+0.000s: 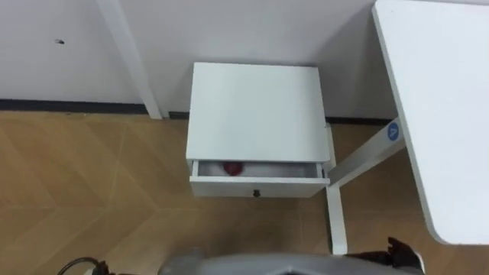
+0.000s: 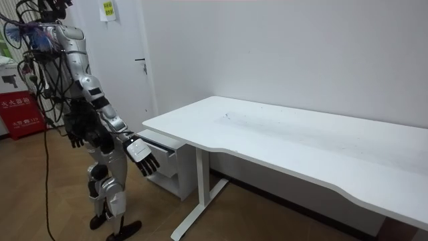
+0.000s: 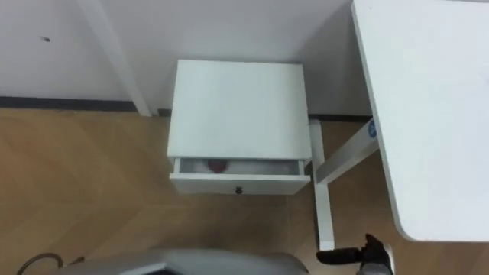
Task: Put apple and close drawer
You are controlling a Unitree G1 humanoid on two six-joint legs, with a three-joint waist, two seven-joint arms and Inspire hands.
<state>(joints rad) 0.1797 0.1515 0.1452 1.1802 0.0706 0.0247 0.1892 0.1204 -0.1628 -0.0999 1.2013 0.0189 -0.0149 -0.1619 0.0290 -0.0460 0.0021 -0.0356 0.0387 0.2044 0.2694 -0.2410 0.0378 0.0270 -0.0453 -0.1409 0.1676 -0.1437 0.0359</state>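
A red apple point(image 1: 233, 168) lies inside the drawer point(image 1: 283, 186) of a white bedside cabinet point(image 1: 256, 107). The drawer stands pulled out a short way, and its dark knob point(image 1: 257, 193) faces me. I stand a step back from the cabinet, facing it. My right hand point(image 1: 403, 253) hangs low to the right, well short of the drawer, near the table's leg. In the room view this right hand point(image 2: 143, 158) has its fingers spread and holds nothing. My left hand point(image 2: 76, 132) hangs at my side with relaxed fingers, also holding nothing.
A white table point(image 1: 439, 99) stands to the right of the cabinet, its leg and foot point(image 1: 336, 218) close beside the drawer. A white door frame point(image 1: 130, 57) meets the wall at the left. Wooden floor point(image 1: 92, 176) spreads left of the cabinet.
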